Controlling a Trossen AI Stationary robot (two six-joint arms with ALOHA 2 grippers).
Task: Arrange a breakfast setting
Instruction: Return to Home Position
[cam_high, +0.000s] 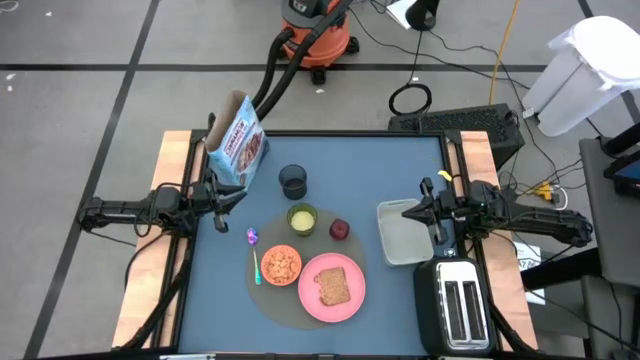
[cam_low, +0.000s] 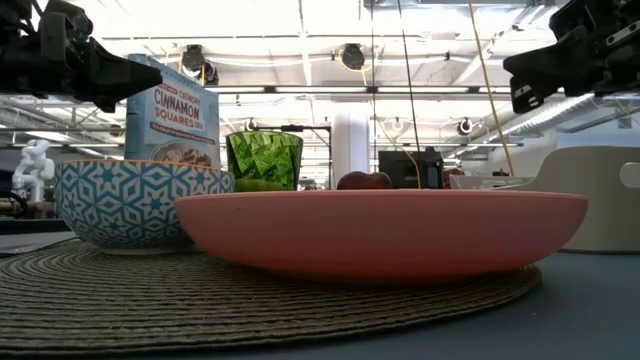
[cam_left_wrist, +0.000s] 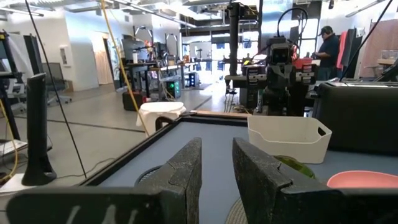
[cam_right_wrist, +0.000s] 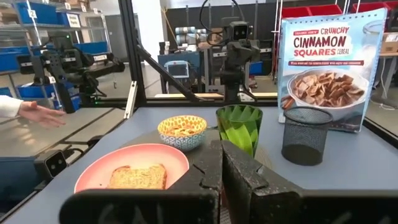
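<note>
On the round grey mat (cam_high: 275, 305) sit the pink plate (cam_high: 350, 300) with the toast slice (cam_high: 333, 287) and the small orange bowl (cam_high: 281, 265). The purple spoon (cam_high: 254, 250) lies at the mat's left rim. Behind the mat stand the green cup (cam_high: 302, 218), the dark red fruit (cam_high: 339, 230) and the black mesh cup (cam_high: 293, 181). The cereal box (cam_high: 237, 140) stands at the far left. My left gripper (cam_high: 232, 195) hovers open and empty at the left, near the box. My right gripper (cam_high: 415, 212) hovers shut and empty over the light grey tub.
The light grey rectangular tub (cam_high: 402, 232) lies at the right. The black toaster (cam_high: 459, 300) stands at the near right corner. In the right wrist view a person's hand (cam_right_wrist: 40, 114) shows beyond the table's edge. Bare blue table (cam_high: 360, 165) lies at the far side.
</note>
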